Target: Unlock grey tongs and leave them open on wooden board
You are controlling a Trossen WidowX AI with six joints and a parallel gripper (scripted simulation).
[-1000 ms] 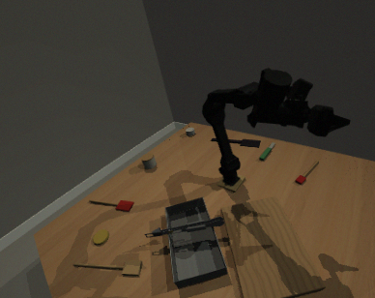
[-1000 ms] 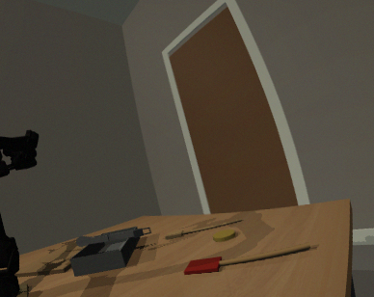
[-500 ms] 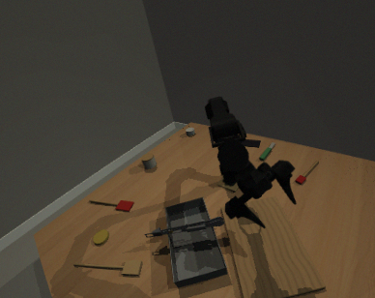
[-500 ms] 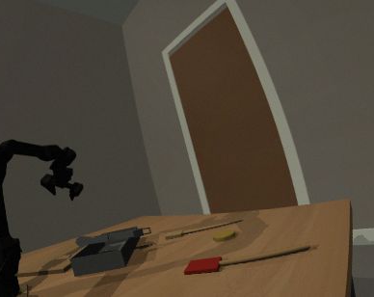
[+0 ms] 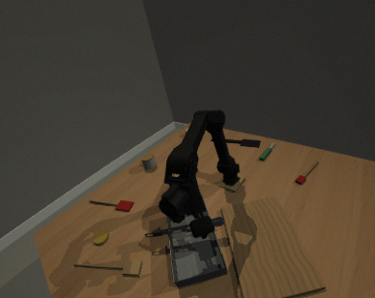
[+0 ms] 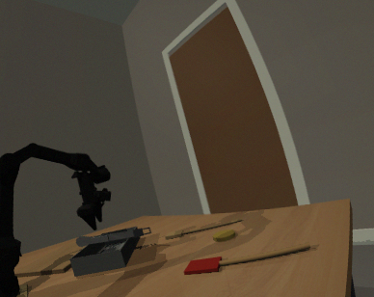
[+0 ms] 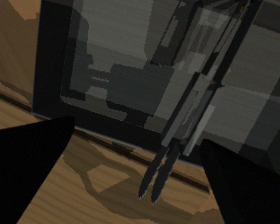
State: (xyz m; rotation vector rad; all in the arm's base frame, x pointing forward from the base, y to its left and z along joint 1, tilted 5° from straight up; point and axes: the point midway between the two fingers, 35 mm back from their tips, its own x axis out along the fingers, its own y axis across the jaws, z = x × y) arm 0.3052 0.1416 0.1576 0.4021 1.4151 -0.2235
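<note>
The grey tongs (image 5: 181,229) (image 6: 110,235) (image 7: 180,117) lie across the roasting tin (image 5: 199,278) (image 6: 97,264) (image 7: 51,60), arms close together. Their scalloped tips reach over the tin's edge on the side of the wooden board (image 5: 279,252) (image 7: 66,200); the other end sticks out past the opposite wall. My gripper (image 5: 202,227) (image 6: 97,225) (image 7: 139,134) is open and empty, pointing down above the tongs with a gap below it in the exterior view. In the wrist view the tips of the tongs show between my fingers, nearer the right one. In the top view my gripper hides part of the tongs.
A red-headed spatula (image 5: 125,205) (image 6: 202,265), a yellow disc (image 5: 100,237) (image 6: 224,235) and a beige-headed spatula (image 5: 131,268) lie on the tin's far side from the board. A grey can (image 5: 149,162), a black spatula (image 5: 250,143) and a green-handled tool (image 5: 266,153) stand or lie farther back.
</note>
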